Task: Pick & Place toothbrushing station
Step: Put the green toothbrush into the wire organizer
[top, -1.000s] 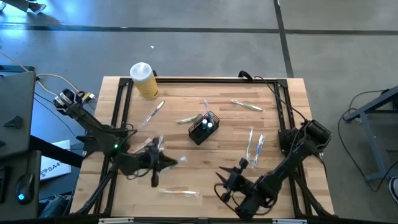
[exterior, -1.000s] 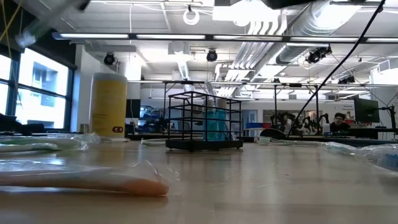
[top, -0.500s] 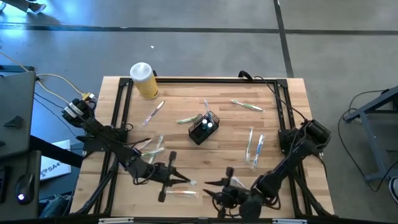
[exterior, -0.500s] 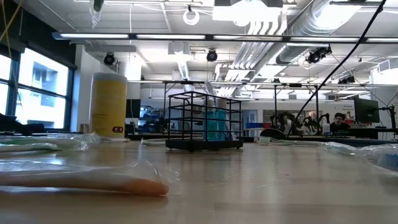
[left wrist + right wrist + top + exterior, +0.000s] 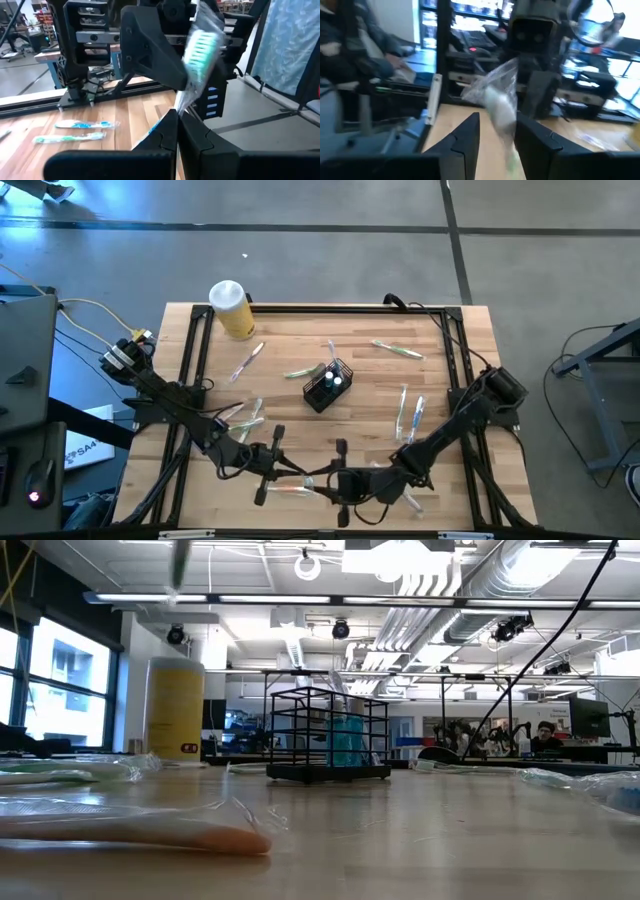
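Note:
The toothbrushing station, a black slatted caddy [image 5: 328,385] [image 5: 328,735], stands on its base mid-table, untouched. Over the table's near part my two grippers face each other, both level. My left gripper [image 5: 300,474] [image 5: 177,112] is shut on a plastic-wrapped toothbrush with green bristles [image 5: 200,50]. My right gripper [image 5: 328,478] [image 5: 497,125] is open. Its fingers stand on either side of the wrapped brush head [image 5: 501,107], and I see no touch. My left gripper pinches the wrapped toothbrush between its two fingertips, at the wrap just below the bristled head [image 5: 181,100]. The fingers come level from the table's left side. The brush is lifted clear of the table, its head sticking out beyond the fingertips toward my right gripper.
A yellow jar with a white lid [image 5: 232,310] [image 5: 175,710] stands at the far left corner. Several wrapped toothbrushes lie about: left of the caddy [image 5: 247,362], far right [image 5: 398,350], right [image 5: 410,418], near edge [image 5: 290,492]. A black frame [image 5: 195,350] runs along the table's sides.
My left gripper has carried the wrapped toothbrush toward the table's near edge and right, rolling its wrist, then stopped. My right gripper has risen, swung level and gone toward the table's left, until its fingers stand around the brush head.

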Robot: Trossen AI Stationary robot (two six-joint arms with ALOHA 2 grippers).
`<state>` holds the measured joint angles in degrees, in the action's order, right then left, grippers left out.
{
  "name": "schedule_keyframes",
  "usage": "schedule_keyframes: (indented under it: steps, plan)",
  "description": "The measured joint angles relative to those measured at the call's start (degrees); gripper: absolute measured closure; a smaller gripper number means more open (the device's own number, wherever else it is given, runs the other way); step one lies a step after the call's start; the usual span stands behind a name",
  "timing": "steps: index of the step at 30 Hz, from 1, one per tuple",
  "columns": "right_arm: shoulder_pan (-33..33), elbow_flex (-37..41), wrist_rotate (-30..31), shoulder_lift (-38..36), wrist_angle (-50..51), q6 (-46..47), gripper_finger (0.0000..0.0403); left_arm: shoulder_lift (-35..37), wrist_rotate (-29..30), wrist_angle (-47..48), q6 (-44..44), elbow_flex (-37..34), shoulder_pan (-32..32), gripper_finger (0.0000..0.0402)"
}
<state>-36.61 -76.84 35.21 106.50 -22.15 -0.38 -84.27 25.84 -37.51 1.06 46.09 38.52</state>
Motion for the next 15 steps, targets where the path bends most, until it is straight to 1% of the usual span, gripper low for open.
schedule_keyframes:
  steps: [3, 5, 8, 11, 15]
  plan:
    - [0.89, 0.0, -3.92, 0.0, 0.12, -0.07, 0.0302, 0.0, -0.02, 0.23, 0.13, 0.0, 0.0, 0.0401]
    - [1.29, 0.0, -4.65, -0.02, 0.53, 0.0, 0.032, 0.0, 0.0, 0.27, 0.22, 0.0, 0.0, 0.0402]
    - [1.83, 0.0, -4.7, -0.07, 1.22, -0.11, 0.0362, 0.0, -0.28, 0.38, 0.22, 0.0, 0.02, 0.0402]
    - [1.89, 0.0, -4.49, -0.09, 1.47, -0.63, 0.0387, 0.02, -0.24, 0.01, 0.18, 0.0, 0.06, 0.0402]
    - [1.58, -0.04, -3.03, -0.09, 2.95, 0.57, 0.0391, 0.02, 0.04, 0.36, 0.26, 0.0, 0.0, 0.0401]
